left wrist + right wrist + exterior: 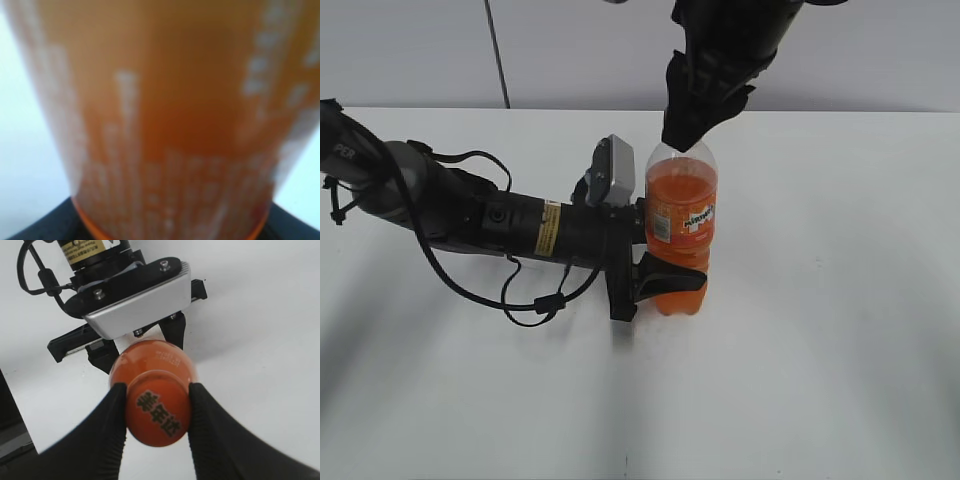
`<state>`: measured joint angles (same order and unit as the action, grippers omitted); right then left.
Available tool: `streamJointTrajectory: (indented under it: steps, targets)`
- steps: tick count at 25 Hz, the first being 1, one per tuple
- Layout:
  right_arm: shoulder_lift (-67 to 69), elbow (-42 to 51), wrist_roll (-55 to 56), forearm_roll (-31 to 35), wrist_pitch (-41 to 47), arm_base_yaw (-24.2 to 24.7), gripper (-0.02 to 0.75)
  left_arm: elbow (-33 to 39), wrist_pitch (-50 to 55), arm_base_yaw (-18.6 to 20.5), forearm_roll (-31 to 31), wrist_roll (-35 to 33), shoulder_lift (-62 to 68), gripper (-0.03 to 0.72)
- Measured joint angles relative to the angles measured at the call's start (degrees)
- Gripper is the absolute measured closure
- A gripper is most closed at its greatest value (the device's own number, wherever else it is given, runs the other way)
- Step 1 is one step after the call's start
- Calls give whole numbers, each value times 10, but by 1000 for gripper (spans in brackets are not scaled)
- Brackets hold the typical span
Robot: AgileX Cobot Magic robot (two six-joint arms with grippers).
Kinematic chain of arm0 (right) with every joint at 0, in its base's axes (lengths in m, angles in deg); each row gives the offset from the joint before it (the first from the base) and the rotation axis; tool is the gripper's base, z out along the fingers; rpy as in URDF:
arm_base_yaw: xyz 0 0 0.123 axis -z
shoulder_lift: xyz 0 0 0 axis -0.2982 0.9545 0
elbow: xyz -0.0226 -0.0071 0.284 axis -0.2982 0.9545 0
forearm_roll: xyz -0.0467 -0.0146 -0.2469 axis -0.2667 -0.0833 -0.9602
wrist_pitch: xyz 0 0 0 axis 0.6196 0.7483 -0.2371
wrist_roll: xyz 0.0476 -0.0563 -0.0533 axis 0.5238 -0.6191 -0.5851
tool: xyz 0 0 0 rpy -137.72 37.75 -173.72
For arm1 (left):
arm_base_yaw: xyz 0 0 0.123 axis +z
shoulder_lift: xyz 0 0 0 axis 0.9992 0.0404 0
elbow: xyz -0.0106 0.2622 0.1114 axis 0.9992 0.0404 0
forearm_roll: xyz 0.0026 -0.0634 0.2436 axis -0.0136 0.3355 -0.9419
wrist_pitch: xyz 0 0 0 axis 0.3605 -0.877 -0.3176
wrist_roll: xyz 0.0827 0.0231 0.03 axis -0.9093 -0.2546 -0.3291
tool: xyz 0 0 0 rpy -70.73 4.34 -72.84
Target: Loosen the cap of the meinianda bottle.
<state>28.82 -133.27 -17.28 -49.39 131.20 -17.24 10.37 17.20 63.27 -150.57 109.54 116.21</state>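
Note:
The meinianda bottle (681,228) stands upright mid-table, clear plastic with orange liquid and an orange label. My left gripper (655,262) reaches in from the left and is shut on the bottle's lower body. In the left wrist view the bottle (165,115) fills the frame as an orange blur. My right gripper (686,140) comes down from above and hides the top. In the right wrist view the orange cap (157,409) with dark characters sits between the two black fingers (111,425), which press both its sides; the right gripper (156,407) is shut on it.
The white table (820,330) spreads round the bottle. The left arm (500,220) with its looping cable lies across the table's left half. A pale wall stands behind the far edge.

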Motion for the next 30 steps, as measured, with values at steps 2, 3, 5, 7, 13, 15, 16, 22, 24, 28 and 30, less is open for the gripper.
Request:
streamJointTrajectory:
  steps: [2,3,5,7,13,15,16,22,24,28,30]
  targets:
    - [0,-1,-32,4,0,0,458,0,0,0,0,-1,0,286]
    - [0,-1,-50,5,0,0,458,0,0,0,0,-1,0,286]
    - [0,-1,-85,8,0,0,458,0,0,0,0,-2,0,286]
    - [0,-1,-114,11,1,0,458,0,-1,0,0,-4,0,286]
    - [0,-1,-220,17,4,0,456,0,-2,0,0,-4,0,286]
    - [0,-1,-257,18,8,0,455,0,-2,0,0,-5,0,286]
    - [0,-1,-272,19,9,0,454,0,-2,0,0,-5,0,286]
    - [0,-1,-356,18,15,0,447,-1,-2,-1,1,-5,0,286]
    - [0,-1,-378,18,16,0,447,-1,-2,-1,1,-5,0,286]
    - [0,-1,-398,15,16,0,447,-2,-1,-1,2,-5,0,286]
    - [0,-1,-401,13,16,0,447,-2,0,-1,2,-5,0,287]
